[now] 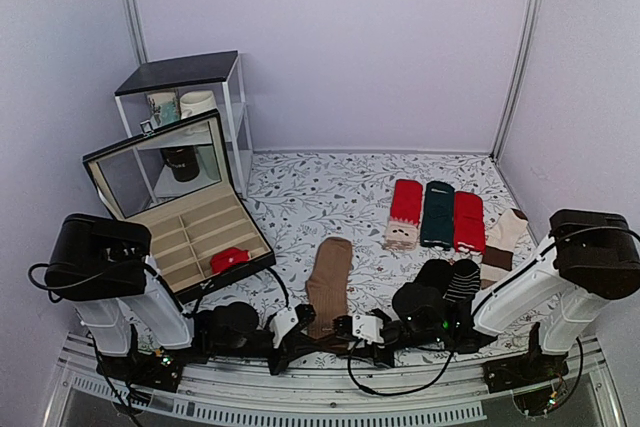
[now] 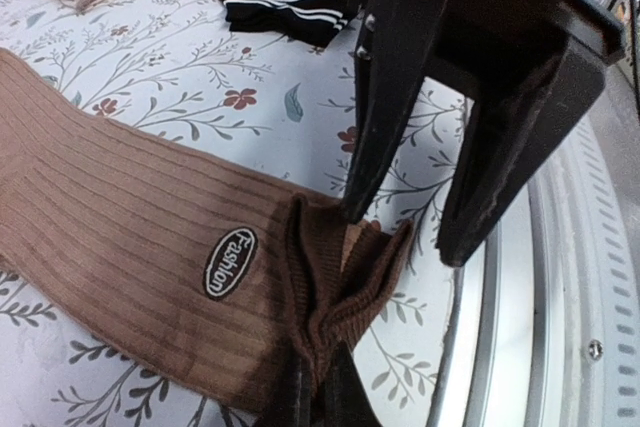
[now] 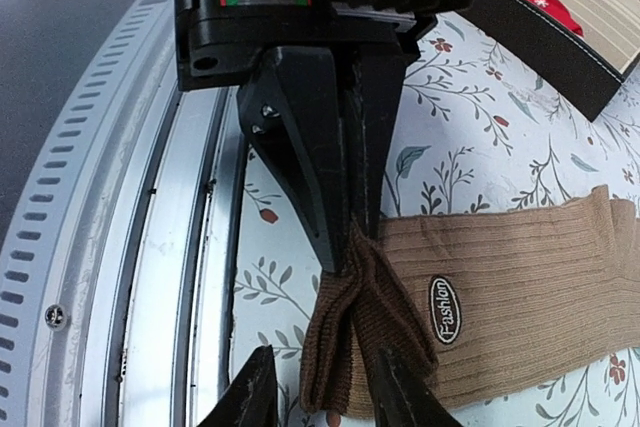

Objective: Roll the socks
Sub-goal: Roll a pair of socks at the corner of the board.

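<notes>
Your left tool (image 2: 318, 392) is clamping the cuff (image 2: 340, 277) of the socks (image 1: 328, 282), lying lower centre on the surface (image 1: 300, 197); your right tool (image 3: 325, 392) is standing apart, astride it. Soft, limp knit: grip the doubled cuff.

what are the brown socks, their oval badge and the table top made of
The brown socks look like soft matte knit: fine lengthwise ribs show. The oval badge seems a woven or rubbery patch, black with pale lettering. The table top is a smooth sheet printed with leaves and flowers, perhaps vinyl or cloth.
</notes>
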Controlling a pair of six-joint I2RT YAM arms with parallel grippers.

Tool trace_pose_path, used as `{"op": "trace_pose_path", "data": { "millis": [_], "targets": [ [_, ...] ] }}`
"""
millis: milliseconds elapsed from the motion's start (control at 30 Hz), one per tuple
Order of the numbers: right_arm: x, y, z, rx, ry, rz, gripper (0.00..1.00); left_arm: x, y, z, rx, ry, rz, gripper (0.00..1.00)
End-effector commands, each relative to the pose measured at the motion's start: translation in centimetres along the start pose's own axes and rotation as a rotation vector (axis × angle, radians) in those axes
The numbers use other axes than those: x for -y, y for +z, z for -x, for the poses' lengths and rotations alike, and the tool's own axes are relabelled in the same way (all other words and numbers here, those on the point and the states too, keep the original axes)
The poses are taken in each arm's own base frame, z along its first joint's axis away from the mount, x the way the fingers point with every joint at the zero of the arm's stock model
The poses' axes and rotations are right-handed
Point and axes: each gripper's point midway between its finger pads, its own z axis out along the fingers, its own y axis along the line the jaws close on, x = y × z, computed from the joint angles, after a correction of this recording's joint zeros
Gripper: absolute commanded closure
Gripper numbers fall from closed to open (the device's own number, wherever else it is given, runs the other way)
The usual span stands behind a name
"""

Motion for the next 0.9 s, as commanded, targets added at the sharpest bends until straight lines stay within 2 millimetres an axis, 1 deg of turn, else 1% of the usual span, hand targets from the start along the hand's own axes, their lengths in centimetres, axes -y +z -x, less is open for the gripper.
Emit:
{"op": "trace_pose_path", "data": {
  "millis": [0, 100, 200, 300, 367, 467, 500, 567, 633, 700, 733, 767, 833, 867],
  "targets": [
    [0.2, 0.9, -0.5, -0.038, -0.020, -0.052, 0.64, -0.4, 0.1, -3.7, -0.136, -0.012, 0.000, 1.00],
    [0.5, 1.4, -0.2, -0.041, -0.055, -0.066, 0.60, -0.4, 0.1, -3.7, -0.138, -0.010, 0.000, 1.00],
    [0.8, 1.9, -0.7, -0.061, -0.078, -0.077, 0.59, -0.4, 0.0, -3.9, -0.145, -0.013, 0.000, 1.00],
    [0.7, 2.4, -2.1, -0.116, -0.072, -0.069, 0.61, -0.4, -0.1, -3.9, -0.146, -0.014, -0.002, 1.00],
    [0.6, 2.3, -3.1, -0.144, -0.053, -0.072, 0.64, -0.4, -0.2, -3.9, -0.146, -0.014, 0.000, 1.00],
    [0.2, 1.8, -4.1, -0.165, -0.011, -0.074, 0.70, -0.5, -0.3, -4.0, -0.149, -0.015, 0.000, 1.00],
    [0.1, 1.6, -4.4, -0.173, 0.004, -0.076, 0.70, -0.5, -0.3, -4.1, -0.151, -0.015, -0.001, 1.00],
    [-0.1, 1.5, -5.3, -0.202, 0.033, -0.086, 0.66, -0.5, -0.3, -4.1, -0.154, -0.016, -0.003, 1.00],
    [-0.1, 1.5, -6.4, -0.236, 0.050, -0.098, 0.65, -0.6, -0.3, -4.1, -0.156, -0.015, -0.004, 1.00],
    [-0.1, 1.7, -6.9, -0.256, 0.059, -0.105, 0.65, -0.6, -0.3, -4.3, -0.161, -0.017, -0.006, 1.00],
    [0.1, 1.8, -7.0, -0.261, 0.061, -0.114, 0.68, -0.6, -0.3, -4.2, -0.159, -0.017, -0.007, 1.00],
    [0.2, 1.9, -7.0, -0.265, 0.064, -0.121, 0.75, -0.6, -0.3, -4.2, -0.158, -0.018, -0.007, 1.00],
    [0.4, 1.9, -7.3, -0.277, 0.068, -0.133, 0.92, -0.5, -0.4, -4.2, -0.160, -0.017, -0.013, 1.00],
    [0.4, 1.9, -7.4, -0.285, 0.070, -0.137, 0.99, -0.5, -0.5, -4.1, -0.156, -0.017, -0.013, 1.00]
  ]
}}
